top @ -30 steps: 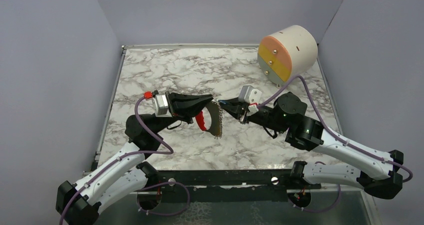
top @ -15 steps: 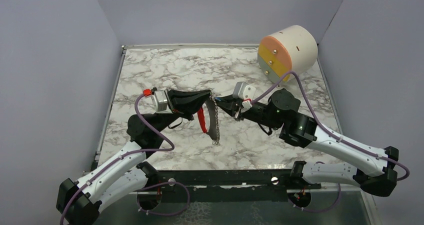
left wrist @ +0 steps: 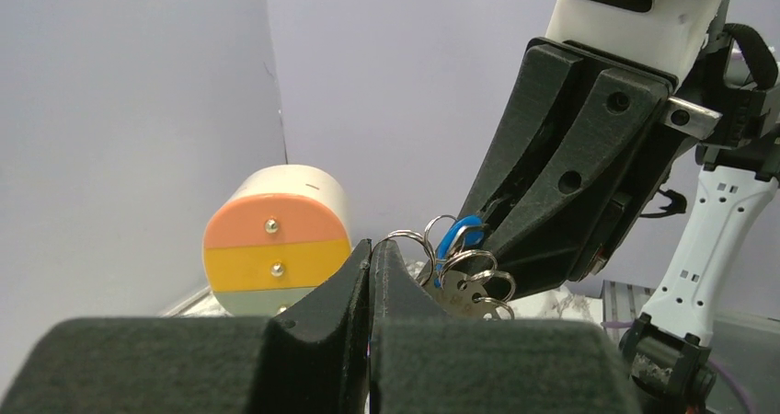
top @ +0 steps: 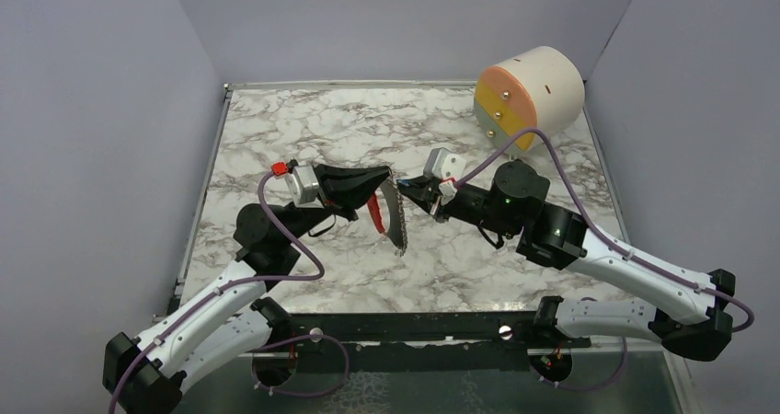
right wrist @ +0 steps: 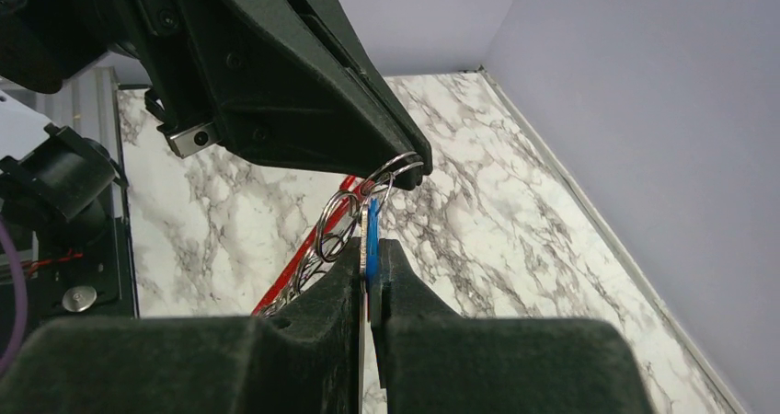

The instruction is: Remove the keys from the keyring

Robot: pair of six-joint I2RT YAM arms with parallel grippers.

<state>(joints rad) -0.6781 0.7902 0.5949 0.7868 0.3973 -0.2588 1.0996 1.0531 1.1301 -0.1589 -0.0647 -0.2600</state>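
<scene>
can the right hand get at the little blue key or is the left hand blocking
Probably yes: the right hand looks shut on the small blue-and-silver key, while the left hand pinches the silver wire rings just above, not blocking.

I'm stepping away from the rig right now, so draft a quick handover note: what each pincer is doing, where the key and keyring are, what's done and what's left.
Left pincer: shut on the top of the keyring, which hangs down from it.
Right pincer: shut on the blue key, tip to tip with the left one.
Done: both grasps are made.
Left: the key looks linked into the silver rings; work it free and draw the arms apart.
</scene>
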